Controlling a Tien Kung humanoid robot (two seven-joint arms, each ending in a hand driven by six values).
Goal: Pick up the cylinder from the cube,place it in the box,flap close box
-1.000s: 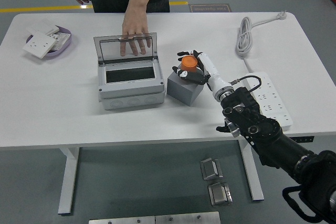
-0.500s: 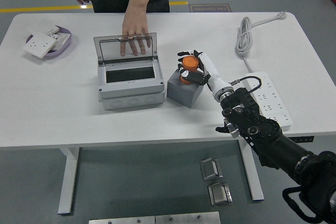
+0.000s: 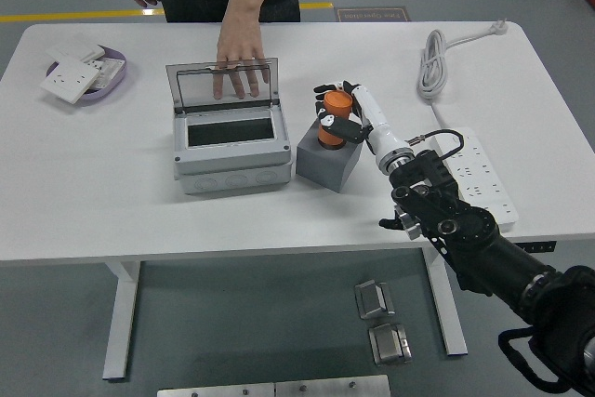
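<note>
The orange cylinder [image 3: 334, 118] has come up a little since a second ago and now stands upright in my right hand [image 3: 342, 114], fingers wrapped around it, just over the grey cube [image 3: 324, 162]. Left of the cube sits the open box [image 3: 229, 141], its clear lid [image 3: 223, 86] upright under a person's hand [image 3: 238, 55] on the white desk [image 3: 112, 192].

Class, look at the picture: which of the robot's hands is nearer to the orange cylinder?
Right. The right hand is closed around the orange cylinder above the grey cube. The left hand is out of view.
</note>
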